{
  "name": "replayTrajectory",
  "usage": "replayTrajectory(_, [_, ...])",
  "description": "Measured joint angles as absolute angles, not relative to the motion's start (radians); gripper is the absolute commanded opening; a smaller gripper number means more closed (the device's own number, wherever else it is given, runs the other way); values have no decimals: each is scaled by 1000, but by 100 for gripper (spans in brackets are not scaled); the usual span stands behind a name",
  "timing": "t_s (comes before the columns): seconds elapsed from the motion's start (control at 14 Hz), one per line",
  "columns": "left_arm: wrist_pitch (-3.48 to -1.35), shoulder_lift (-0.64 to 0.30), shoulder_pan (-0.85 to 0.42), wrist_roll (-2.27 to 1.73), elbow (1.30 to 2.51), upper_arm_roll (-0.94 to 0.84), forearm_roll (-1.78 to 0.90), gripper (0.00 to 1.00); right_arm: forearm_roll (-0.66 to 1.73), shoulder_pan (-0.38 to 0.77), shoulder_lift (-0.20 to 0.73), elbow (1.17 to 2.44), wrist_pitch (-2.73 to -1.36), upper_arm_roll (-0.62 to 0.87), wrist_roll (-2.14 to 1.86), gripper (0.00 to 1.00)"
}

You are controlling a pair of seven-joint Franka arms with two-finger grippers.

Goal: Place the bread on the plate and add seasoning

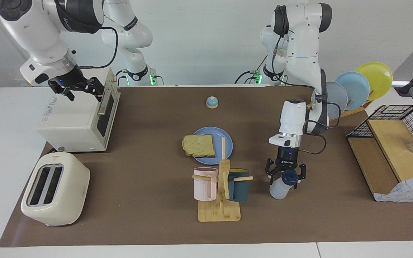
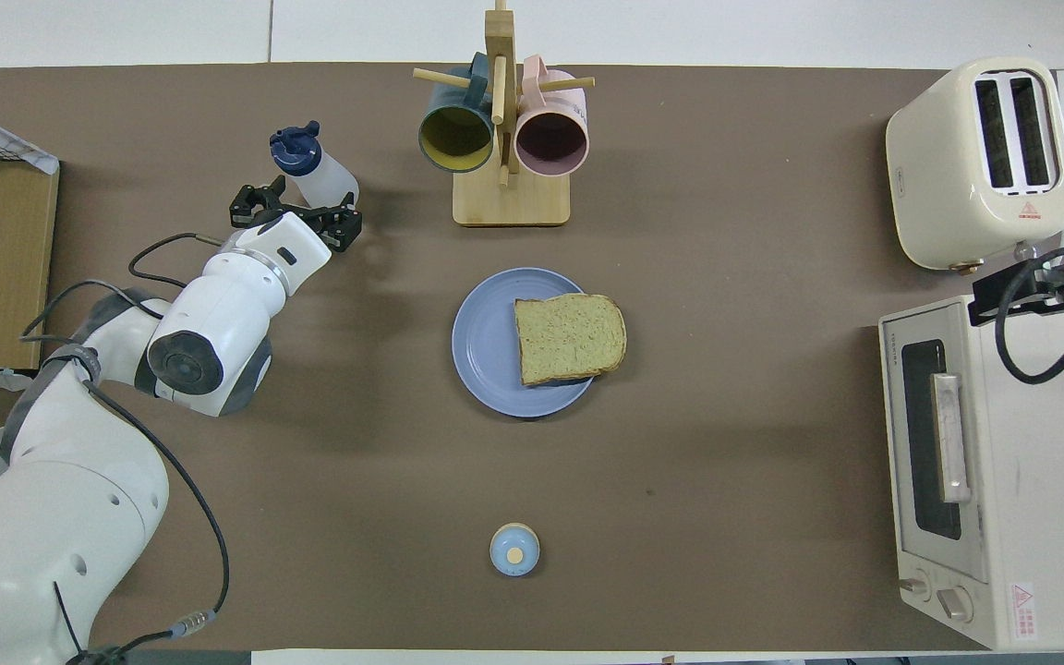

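Seasoning bottle (image 1: 281,186) upright on worktop, lower right of facing view; bread (image 1: 199,145) on plate (image 1: 228,141). Left claw (image 1: 285,171) wide at bottle's base, gripping nothing. Right claw (image 1: 81,87) wide over oven, waiting. Probably light, slick, squeezable: grip mid-body.

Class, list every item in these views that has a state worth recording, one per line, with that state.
bread: lying flat on the plate, overhanging its rim
plate: flat on the table
seasoning bottle: standing on the table, capped
left gripper: open, at the bottle's base
right gripper: open, waiting over the toaster oven
toaster oven: door shut
toaster: slots empty
mugs: hung on the wooden stand
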State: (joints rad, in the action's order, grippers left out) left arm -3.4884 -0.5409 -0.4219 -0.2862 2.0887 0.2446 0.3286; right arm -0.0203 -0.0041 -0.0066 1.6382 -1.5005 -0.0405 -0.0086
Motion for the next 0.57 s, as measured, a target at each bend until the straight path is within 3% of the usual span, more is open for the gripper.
replayTrajectory(0.29, [-3496,-481,-422,-286,2163,244,329,100,-20,-4,-7,1638,-1501,-40,-9,100])
replayTrajectory(0.57, [-3433,-314,-438,-285,2305,235,333,100,-20,-4,-7,1638,-1501,-40,-9,100])
